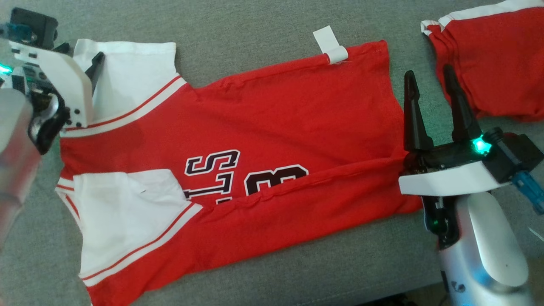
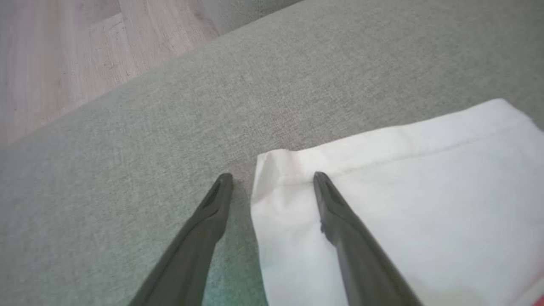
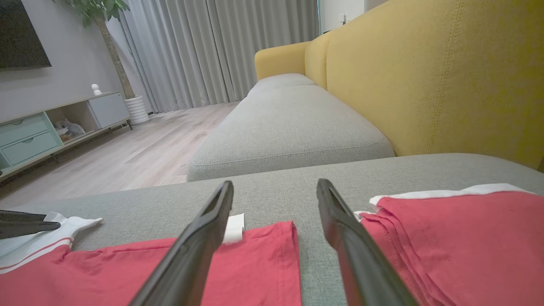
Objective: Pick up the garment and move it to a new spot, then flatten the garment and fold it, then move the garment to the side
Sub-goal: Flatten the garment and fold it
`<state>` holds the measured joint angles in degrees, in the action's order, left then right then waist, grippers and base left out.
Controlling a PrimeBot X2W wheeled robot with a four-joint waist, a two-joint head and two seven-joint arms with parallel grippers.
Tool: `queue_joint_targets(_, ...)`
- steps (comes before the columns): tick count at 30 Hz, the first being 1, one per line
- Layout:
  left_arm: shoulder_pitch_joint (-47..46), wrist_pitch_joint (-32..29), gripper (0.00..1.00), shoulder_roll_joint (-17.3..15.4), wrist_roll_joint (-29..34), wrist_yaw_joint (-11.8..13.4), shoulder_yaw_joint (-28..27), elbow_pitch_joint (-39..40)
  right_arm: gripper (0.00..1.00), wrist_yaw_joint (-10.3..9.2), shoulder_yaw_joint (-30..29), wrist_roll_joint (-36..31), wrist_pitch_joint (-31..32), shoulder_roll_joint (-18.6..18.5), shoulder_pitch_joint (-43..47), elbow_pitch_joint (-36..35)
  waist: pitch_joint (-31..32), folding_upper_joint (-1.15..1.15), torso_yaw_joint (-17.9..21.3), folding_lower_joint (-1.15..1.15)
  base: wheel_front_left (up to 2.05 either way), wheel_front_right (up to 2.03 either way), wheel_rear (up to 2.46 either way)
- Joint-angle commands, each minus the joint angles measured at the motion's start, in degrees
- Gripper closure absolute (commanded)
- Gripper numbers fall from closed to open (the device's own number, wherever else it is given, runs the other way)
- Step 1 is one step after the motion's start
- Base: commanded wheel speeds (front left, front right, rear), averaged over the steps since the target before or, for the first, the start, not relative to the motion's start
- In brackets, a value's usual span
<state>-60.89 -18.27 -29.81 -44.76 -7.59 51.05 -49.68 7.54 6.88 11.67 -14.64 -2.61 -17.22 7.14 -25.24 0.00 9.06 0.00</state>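
Both pincers stand open and hold nothing. Our left pincer (image 2: 272, 176) straddles the corner of the far white sleeve (image 1: 131, 76), one finger over the cloth and one over the bare sofa (image 1: 255, 25); we cannot tell whether it touches. Our right pincer (image 1: 428, 72) hangs just past the hem end of the jersey (image 1: 276, 114).

The jersey lies spread sideways on the grey seat, fairly flat. Its near long edge is turned up over the body, covering half of the lettering (image 1: 212, 170), and the near sleeve (image 1: 127, 204) lies folded in. We judge the move and the flattening done and the folding begun, with more folds and the shift to the side left to do.

It is a soft, thin knit: red body, white sleeves with red stripes, and a white tag (image 1: 331, 44) at the far edge. The sofa cloth is a coarse grey weave. A second red garment (image 1: 488, 63) lies folded nearby, apart from the jersey.
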Motion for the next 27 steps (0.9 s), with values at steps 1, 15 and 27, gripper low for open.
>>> queue_joint_targets(1, -1.93, -0.93, 0.00, -2.86, -0.59, 0.10, -0.66, 0.49, 0.00, -0.05, 1.19, -0.03, -0.35, -0.27, -0.77, -2.12, -0.05, 0.00, 0.04, 0.00, 0.00, 0.00, 0.00)
queue_joint_targets(15, -2.74, -3.78, 1.00, -4.34, -10.31, 0.10, 5.46, 5.80, 0.00, -0.05, 0.16, -2.76, -0.36, -0.27, -0.82, -1.82, 0.75, 0.00, -1.62, 0.00, 0.00, 0.00, 0.00)
queue_joint_targets(27, -4.86, 18.29, 1.00, -0.24, -2.89, 0.14, 9.93, 9.65, 0.00, -0.05, 0.10, -6.23, 12.40, -7.17, -8.93, 8.16, 6.93, 0.00, -11.11, 0.00, 0.00, 0.00, 0.00)
